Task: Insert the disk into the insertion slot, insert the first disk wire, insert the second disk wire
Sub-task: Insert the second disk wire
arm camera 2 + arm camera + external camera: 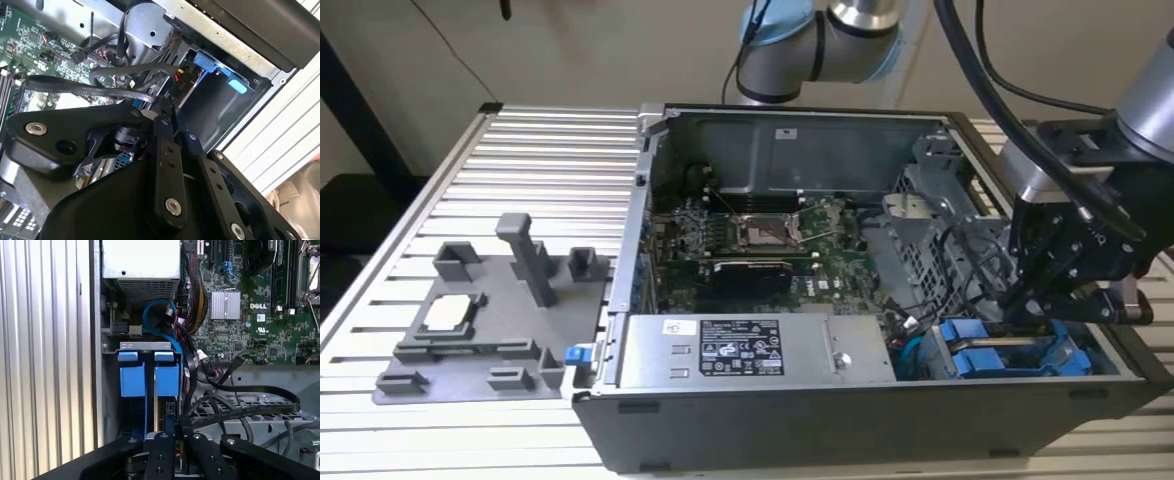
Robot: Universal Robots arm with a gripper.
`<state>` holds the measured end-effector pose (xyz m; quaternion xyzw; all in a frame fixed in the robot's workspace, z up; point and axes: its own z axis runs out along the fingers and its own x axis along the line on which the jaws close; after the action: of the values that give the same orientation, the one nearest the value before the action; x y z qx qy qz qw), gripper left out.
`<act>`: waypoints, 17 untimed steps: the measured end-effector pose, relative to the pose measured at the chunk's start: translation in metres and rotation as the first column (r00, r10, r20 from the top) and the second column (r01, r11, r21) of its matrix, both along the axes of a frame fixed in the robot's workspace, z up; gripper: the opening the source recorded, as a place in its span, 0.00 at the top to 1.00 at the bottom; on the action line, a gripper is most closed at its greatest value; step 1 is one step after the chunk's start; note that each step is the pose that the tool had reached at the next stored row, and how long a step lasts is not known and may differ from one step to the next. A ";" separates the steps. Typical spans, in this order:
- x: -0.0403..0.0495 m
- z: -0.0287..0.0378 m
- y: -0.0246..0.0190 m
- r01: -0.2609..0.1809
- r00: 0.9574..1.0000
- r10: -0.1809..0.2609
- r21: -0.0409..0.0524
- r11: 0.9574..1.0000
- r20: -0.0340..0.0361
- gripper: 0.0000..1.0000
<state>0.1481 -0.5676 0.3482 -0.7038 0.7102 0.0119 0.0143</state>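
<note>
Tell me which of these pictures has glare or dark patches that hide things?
In the exterior view the open grey computer case is evenly lit; the black gripper is a dark mass. In the second wrist view the ribbed metal table is washed out. In the first wrist view the blue plastic drive carriers show clearly.

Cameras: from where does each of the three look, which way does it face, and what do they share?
Exterior view: off the arm, above the table, looking down into the open computer case; the arm and gripper stand at the exterior view's right.
First wrist view: on the arm, looking past the gripper at two blue drive carriers and the motherboard.
Second wrist view: on the arm, close behind the gripper, facing black cables.
Shared: the blue carriers show in all three.
</note>
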 end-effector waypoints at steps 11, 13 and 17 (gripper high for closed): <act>0.0004 -0.0046 0.0000 0.000 1.000 0.000 0.000 1.000 0.000 0.84; 0.0007 -0.0052 -0.0001 0.000 1.000 0.000 0.000 1.000 0.000 0.84; 0.0012 -0.0061 0.0000 0.000 1.000 0.000 0.001 1.000 0.000 0.84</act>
<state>0.1493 -0.5676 0.3421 -0.7038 0.7101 0.0125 0.0148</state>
